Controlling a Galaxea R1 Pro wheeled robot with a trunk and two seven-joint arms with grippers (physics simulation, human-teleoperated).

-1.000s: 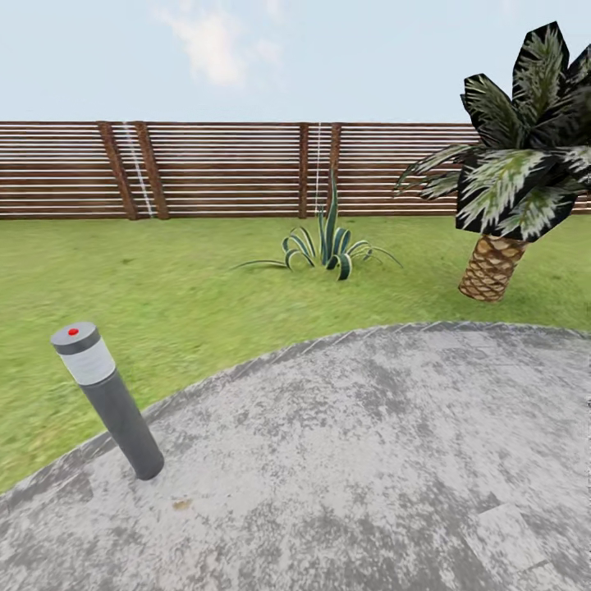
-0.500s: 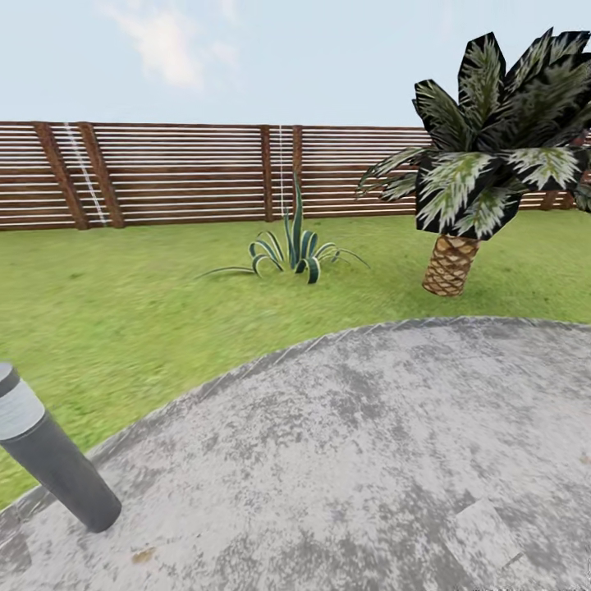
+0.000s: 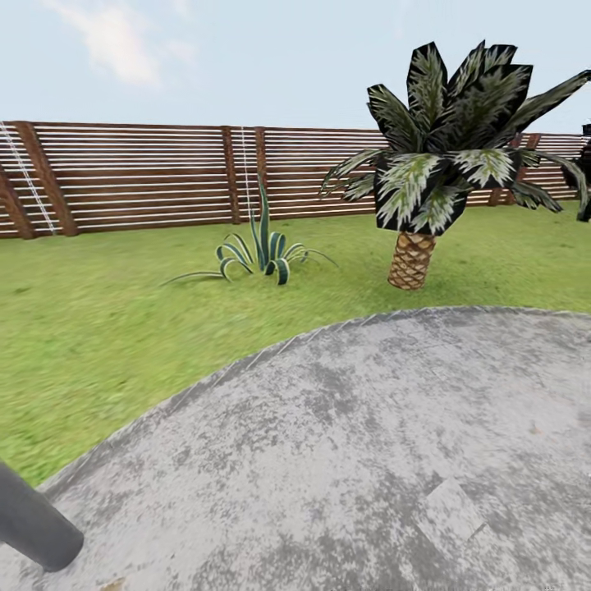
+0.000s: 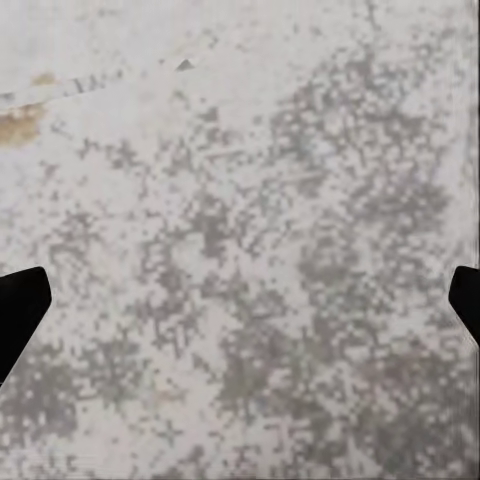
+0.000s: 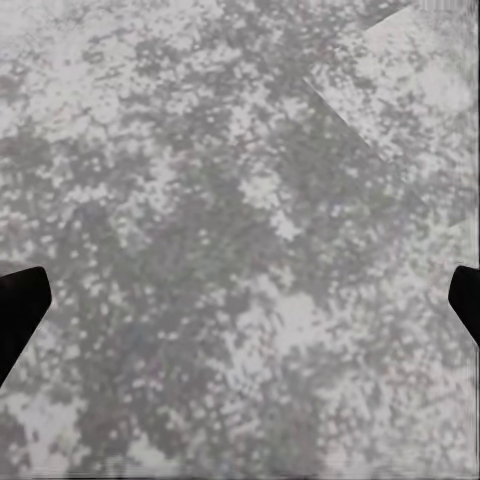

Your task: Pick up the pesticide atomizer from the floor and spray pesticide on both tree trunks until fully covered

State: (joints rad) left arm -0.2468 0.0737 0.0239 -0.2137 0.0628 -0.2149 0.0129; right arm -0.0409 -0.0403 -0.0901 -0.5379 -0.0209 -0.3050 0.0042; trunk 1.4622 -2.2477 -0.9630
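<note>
While the head view looks out over the garden, a mottled grey paved pad (image 3: 369,460) takes up the lower part of the frame, its curved edge running from lower left up to the middle right. Beyond it the lawn (image 3: 107,328) stretches to a brown slatted fence (image 3: 148,176) across the upper half, under a pale sky. At lower left a dark grey post (image 3: 29,525) leans in from the frame edge, its foot on the pad; its top is cut off. On the grass left of centre sits a spiky striped plant (image 3: 263,246), near the fence. Right of centre stands a short palm (image 3: 443,164) with a brown scaly stem, planted on the grass just beyond the pad's edge. A bit of dark foliage (image 3: 584,176) shows at the right edge.

No atomizer and no slim pale trunk can be seen in these views.

Seen from the left wrist, the left gripper (image 4: 240,305) points at the blotchy pad, with a rust-coloured stain (image 4: 22,125) at upper left of that frame. Its black fingertips (image 4: 20,310) sit at opposite frame edges, spread wide, nothing between them. Seen from the right wrist, the right gripper (image 5: 240,305) also faces the pad, its fingertips (image 5: 20,310) likewise wide apart and empty; a lighter patch (image 5: 420,90) lies at upper right.
</note>
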